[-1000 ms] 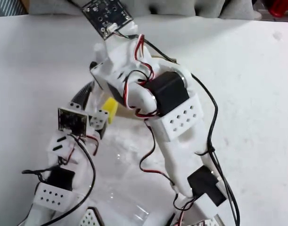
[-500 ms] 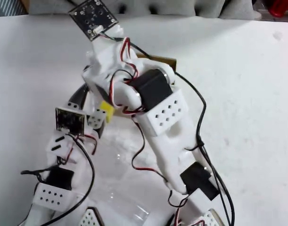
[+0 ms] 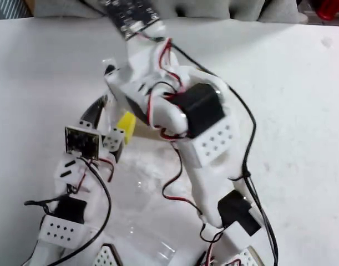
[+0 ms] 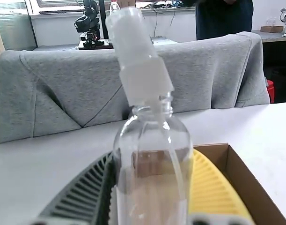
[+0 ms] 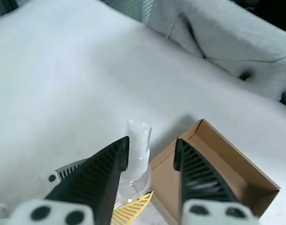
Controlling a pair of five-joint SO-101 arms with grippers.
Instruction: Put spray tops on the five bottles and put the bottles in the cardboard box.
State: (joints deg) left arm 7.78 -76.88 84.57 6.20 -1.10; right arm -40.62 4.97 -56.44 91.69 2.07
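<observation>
Well, from where I stand, the step in hand looks like getting the spray top to sit straight on the bottle. The left gripper has its grey finger and its yellow finger closed on the round belly of the clear bottle. Seen from above, that gripper is at about 9 o'clock from the middle of the table. The right arm runs over it from 5 o'clock up to 12 o'clock. The cardboard box is just beside the bottle. I cannot tell if the bottle's bottom rests on the table.

The right gripper hangs above the white top with its two black fingers apart. The top shows in the gap, close to one finger, and nothing is pinched.

To do this well, I think the right gripper should come down slowly and close softly on the white top. It should tip the top up until it lines up with the neck, and only then press or twist. The left gripper needs to hold tight, so the smooth glass does not spin or slip. Pushing while the top is crooked could jam it or knock the bottle over.

The bottle stands up tall, with its long line running straight up and down and its neck on top. The spray top is on the neck but leans, its head tipping away from the box side. A thin tube runs down inside the glass.
</observation>
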